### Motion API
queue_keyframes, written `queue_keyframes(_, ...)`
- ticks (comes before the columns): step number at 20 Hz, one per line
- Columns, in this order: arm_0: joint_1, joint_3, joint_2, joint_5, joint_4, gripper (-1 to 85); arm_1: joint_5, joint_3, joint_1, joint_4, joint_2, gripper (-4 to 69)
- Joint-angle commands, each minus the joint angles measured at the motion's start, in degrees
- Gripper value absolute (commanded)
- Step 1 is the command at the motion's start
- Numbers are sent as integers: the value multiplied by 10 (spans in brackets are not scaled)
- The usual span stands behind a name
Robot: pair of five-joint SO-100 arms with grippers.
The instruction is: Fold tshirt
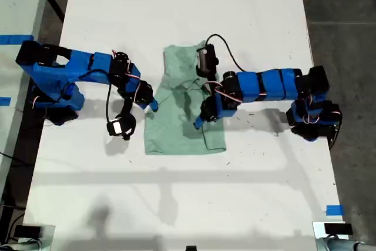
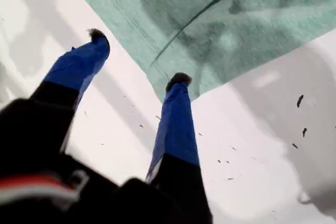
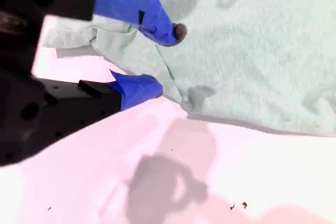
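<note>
Tshirt (image 1: 182, 107) lies part-folded mid-tabletop (image 1: 188, 4), long axis toward the exterior view's top; first gripper (image 2: 139, 56) gapes empty just off a corner, second gripper (image 3: 152, 59) gapes astride a hem.

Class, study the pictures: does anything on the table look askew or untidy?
Yes. The tshirt is folded unevenly: narrow towards the exterior view's top, wider towards its bottom, with rumpled creases across the middle. Small dark specks also dot the table beside it.
</note>
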State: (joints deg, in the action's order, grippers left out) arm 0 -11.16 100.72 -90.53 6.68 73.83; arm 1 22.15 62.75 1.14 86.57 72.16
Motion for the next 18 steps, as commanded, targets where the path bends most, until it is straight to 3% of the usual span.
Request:
queue_keyframes(1, 16, -48, -16, -11, 8, 129, 6, -1, 0, -6, 33, 254)
queue_keyframes(2, 21, -48, 2, -28, 9, 142, 6, 1, 1, -8, 33, 252)
queue_keyframes(4, 36, -40, 21, -67, -6, 253, 5, 4, 5, -10, 28, 249)
queue_keyframes(7, 51, 24, 16, -87, -93, 312, 4, 7, 10, -16, 25, 238)
queue_keyframes(11, 47, 121, 6, -104, -165, 302, 8, 9, 11, -27, 19, 230)
queue_keyframes(18, 21, 229, -30, -103, -213, 283, 15, 9, 11, -37, 12, 226)
